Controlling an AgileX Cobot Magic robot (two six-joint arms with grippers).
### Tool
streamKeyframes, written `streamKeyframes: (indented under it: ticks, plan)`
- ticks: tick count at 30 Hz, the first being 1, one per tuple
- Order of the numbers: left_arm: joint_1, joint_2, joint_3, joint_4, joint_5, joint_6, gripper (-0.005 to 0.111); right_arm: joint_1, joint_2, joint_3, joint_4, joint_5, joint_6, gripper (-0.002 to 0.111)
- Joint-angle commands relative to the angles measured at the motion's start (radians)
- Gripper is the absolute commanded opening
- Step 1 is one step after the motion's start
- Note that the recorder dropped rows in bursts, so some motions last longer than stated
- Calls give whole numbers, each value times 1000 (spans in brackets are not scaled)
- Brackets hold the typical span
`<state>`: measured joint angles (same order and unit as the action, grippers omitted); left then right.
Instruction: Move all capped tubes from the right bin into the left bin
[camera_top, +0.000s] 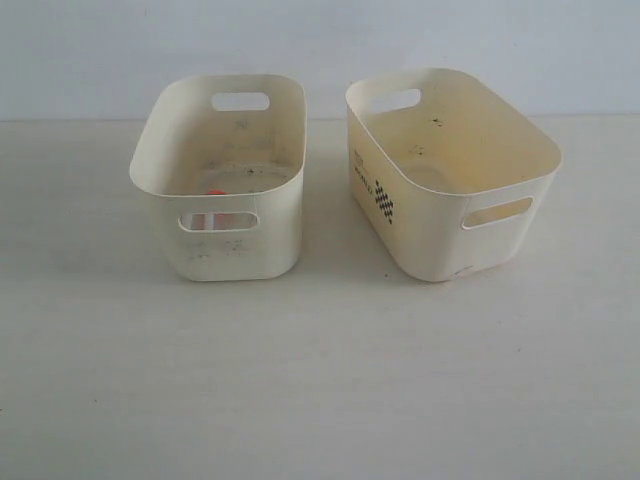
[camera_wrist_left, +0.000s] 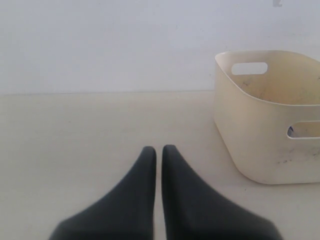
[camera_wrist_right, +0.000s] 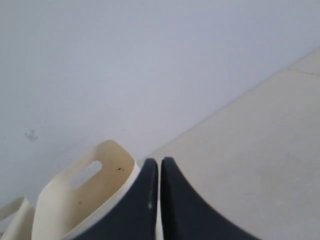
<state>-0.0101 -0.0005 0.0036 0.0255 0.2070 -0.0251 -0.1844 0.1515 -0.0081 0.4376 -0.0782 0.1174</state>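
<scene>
On the pale beige tabletop (camera_top: 320, 400), before a plain whitish wall (camera_top: 100, 50), two cream plastic tubs with oval handle slots stand side by side, near each other but apart. The left bin (camera_top: 235, 255) has a grey-speckled floor and smudges under its near slot. The right bin (camera_top: 430, 245) has a yellowish inside and a black checkered print (camera_top: 384, 200) on its left wall. A small clear plastic tube with an orange-red cap (camera_top: 215, 192) lies in the left bin against the near wall. Only its cap and a strip seen through the slot show, and that wall hides the rest. The left gripper (camera_wrist_left: 158, 149), black and empty, is pinched to a sliver high over bare table, the left bin ahead to its right and cut off by the frame. The right gripper (camera_wrist_right: 159, 162), likewise pinched and empty, hangs well away from the right bin.
</scene>
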Motion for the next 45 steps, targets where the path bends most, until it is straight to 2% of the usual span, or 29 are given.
streamKeyframes:
  ticks: [1, 5, 14, 16, 19, 21, 24, 33, 45]
  plan:
    - [0, 0, -4, -6, -4, -10, 4, -16, -58, 8, -8, 71, -172, 1]
    - [0, 0, -4, -6, -4, -10, 4, -16, -58, 8, -8, 143, -296, 1]
    - [0, 0, -4, -6, -4, -10, 4, -15, -144, 8, -8, 178, -294, 1]
    - [0, 0, -4, -6, -4, -10, 4, -15, -152, 8, -81, 206, -240, 1]
    - [0, 0, -4, -6, -4, -10, 4, -15, -152, 8, -337, 283, -49, 1]
    - [0, 0, -4, -6, -4, -10, 4, -15, -152, 8, -425, 331, 59, 1]
    - [0, 0, -4, -6, -4, -10, 4, -11, -152, 8, -420, 419, 62, 1]
    - [0, 0, -4, -6, -4, -10, 4, 104, -152, 8, -416, 419, -14, 1]
    - [0, 0, -4, -6, -4, -10, 4, 106, -152, 8, -416, 419, -12, 1]
